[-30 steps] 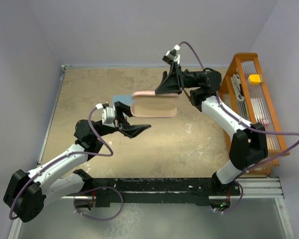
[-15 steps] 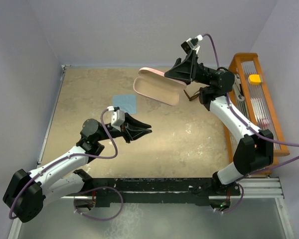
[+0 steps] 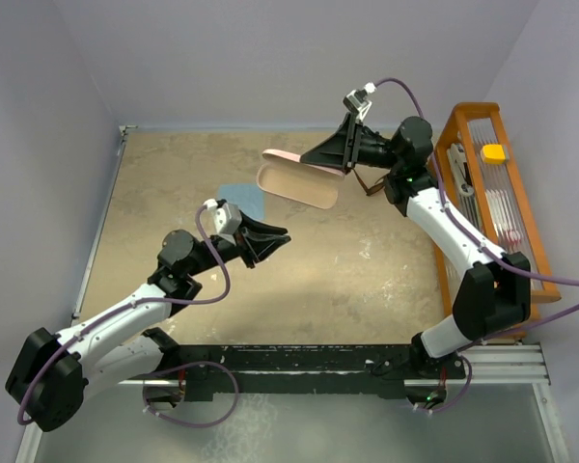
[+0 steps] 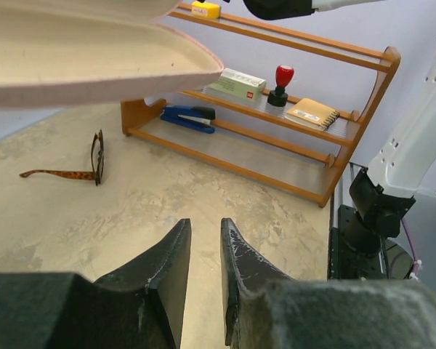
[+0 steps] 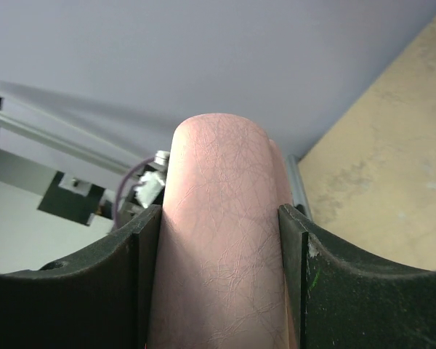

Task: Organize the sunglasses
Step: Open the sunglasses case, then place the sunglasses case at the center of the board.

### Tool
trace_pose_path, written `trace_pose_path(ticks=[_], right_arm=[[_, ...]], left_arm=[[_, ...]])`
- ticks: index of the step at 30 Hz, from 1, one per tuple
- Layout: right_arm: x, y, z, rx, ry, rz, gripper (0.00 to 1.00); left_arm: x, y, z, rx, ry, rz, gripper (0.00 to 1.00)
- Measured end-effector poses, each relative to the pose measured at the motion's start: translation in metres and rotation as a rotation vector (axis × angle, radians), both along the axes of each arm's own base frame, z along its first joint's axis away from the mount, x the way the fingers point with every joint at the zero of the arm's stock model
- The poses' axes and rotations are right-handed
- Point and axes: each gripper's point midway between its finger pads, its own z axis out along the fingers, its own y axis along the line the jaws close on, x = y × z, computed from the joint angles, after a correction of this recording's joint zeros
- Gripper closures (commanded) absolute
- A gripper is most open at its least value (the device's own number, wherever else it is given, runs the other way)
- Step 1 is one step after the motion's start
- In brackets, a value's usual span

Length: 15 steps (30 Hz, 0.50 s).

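Pink case (image 3: 297, 179), gripped open by the right claw (image 3: 340, 159), awaited the sunglasses (image 4: 93, 158); the left claw (image 4: 203, 251) hung nearly closed, empty.

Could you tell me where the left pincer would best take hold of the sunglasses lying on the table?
Probably the front frame of the sunglasses, from above: it stands on edge facing the shelf, thin enough to pinch, while the slim temple arm lies flat on the table.

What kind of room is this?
Probably a robot test booth: a bare table boxed in by plain walls, two robot arms, and a shelf holding a stapler.
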Motion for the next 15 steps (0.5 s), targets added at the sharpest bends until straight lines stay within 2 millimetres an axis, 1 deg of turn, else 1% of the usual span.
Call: trace_pose_path(ticks=[4, 8, 11, 15], right_arm=[[0.012, -0.002, -0.034, -0.087, -0.004, -0.038, 1.0], [0.025, -0.004, -0.071, -0.153, 0.013, -0.057, 1.0], [0.038, -0.004, -0.104, -0.207, 0.041, -0.06, 1.0], [0.049, -0.002, -0.15, -0.282, 0.078, -0.052, 1.0]], left_arm=[[0.0, 0.002, -0.006, 0.012, 0.015, 0.01, 0.81], [0.004, 0.01, -0.001, -0.011, 0.01, 0.072, 0.81], [0.014, 0.022, 0.003, -0.042, 0.01, 0.162, 0.8], [0.037, 0.05, 0.003, -0.106, 0.03, 0.333, 0.77]])
